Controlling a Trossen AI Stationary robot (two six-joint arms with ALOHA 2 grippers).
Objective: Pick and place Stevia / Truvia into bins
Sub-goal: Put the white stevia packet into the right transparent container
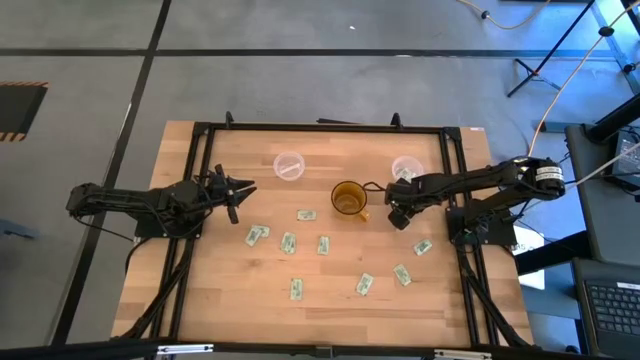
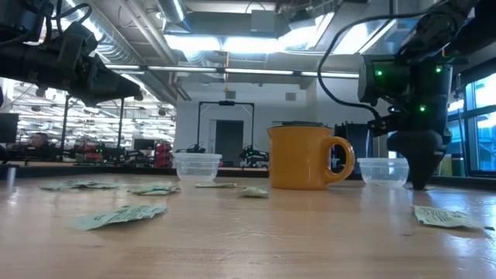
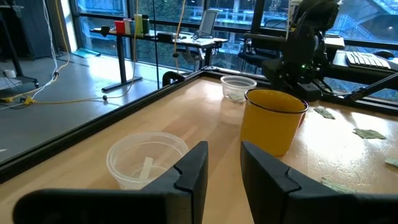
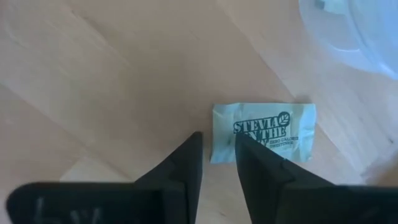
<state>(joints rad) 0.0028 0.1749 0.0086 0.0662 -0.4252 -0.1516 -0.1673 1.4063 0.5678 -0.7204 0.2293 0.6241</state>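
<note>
Right wrist view: my right claw (image 4: 216,158) down at table, fingers slightly apart, nothing gripped, packet (image 4: 263,132) flat just ahead beside clear cup (image 4: 357,28). Risk imo: thin paper lies flush on wood, tips could slide over or shove it away. Left claw (image 3: 222,168) hovers partly open near other cup (image 3: 145,159). Hard to tell if tips touch packet; yellow mug (image 1: 349,198) close by.

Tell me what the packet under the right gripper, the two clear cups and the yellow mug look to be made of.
Packet under the right gripper: apparently matte paper, flat, with printed green lettering.
Left cup and right cup: thin clear plastic, slightly glossy; the table shows through them.
Mug: probably glazed ceramic, opaque yellow, thick-walled, with a handle.
</note>
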